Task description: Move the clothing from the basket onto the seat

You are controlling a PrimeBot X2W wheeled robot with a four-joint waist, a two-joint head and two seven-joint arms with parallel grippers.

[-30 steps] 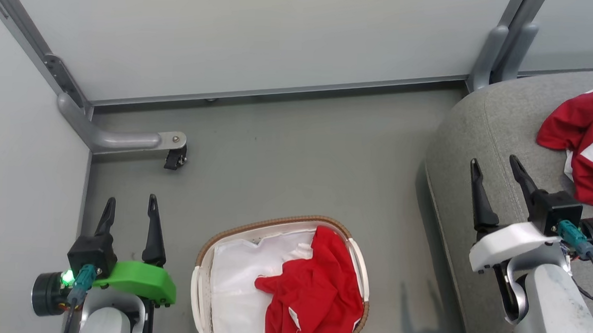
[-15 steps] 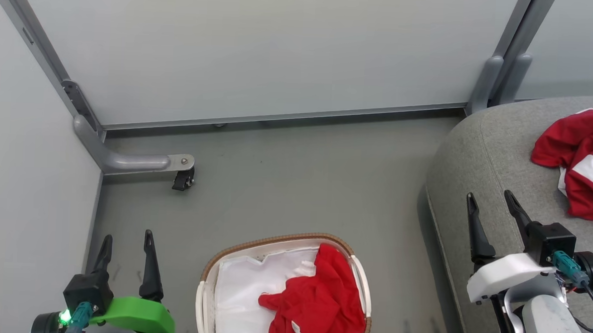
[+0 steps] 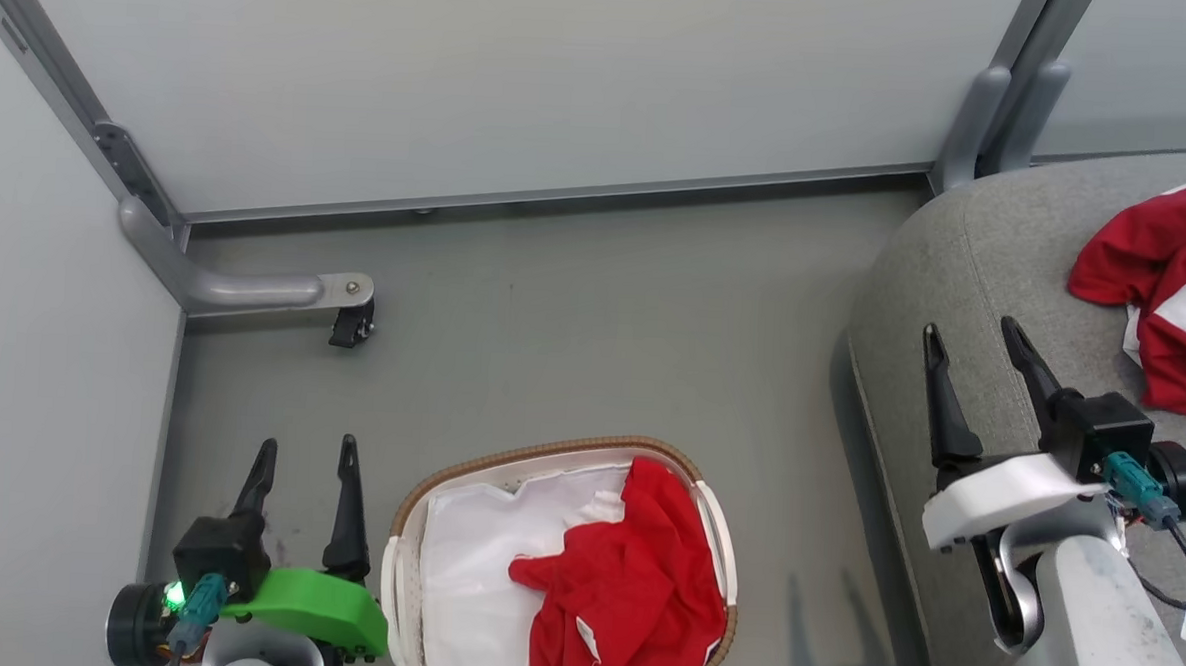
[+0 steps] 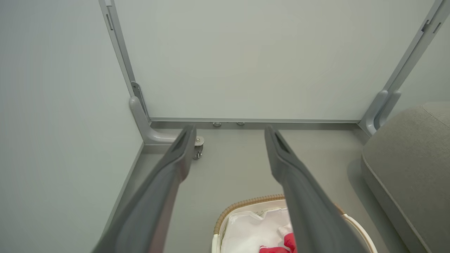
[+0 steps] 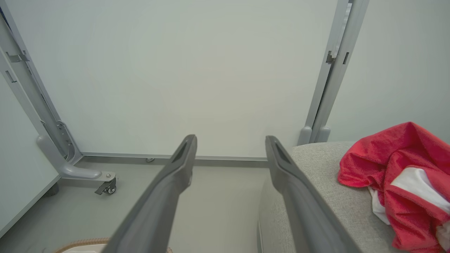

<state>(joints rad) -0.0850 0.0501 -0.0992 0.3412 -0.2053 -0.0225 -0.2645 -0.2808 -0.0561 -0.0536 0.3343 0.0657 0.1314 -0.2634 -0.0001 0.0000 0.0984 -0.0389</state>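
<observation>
Red garment lay crumpled in the right half of the basket. It was heaped on the white cloth liner, with one fold riding up against the basket's far-right rim. Judged soft, light and limp: it would drape and trail when lifted, with no breakage risk, but it could snag the liner or the rim. Best hold was probably a raised, bunched fold near the top of the heap. Pinch deep enough to catch several layers, and keep clear of the liner so that it didn't come up too.

Second red garment, with white bands, lay well right of the basket on the grey seat, so part of the job looked done. The seat stood right of the basket, bare floor between them. Left gripper hovered just left of the basket's rim, fingers spread, nothing between them. Right gripper was right of the basket, over the seat's edge, fingers likewise spread and empty. A partition caster sat beyond the basket, to its left.

Head view gave the whole heap and both grippers. Left wrist view caught the basket's far rim and a sliver of red beside one finger, not enough to choose a grasp. Right wrist view showed the seat garment's folds and white band close up, plus a scrap of the basket's woven rim.
</observation>
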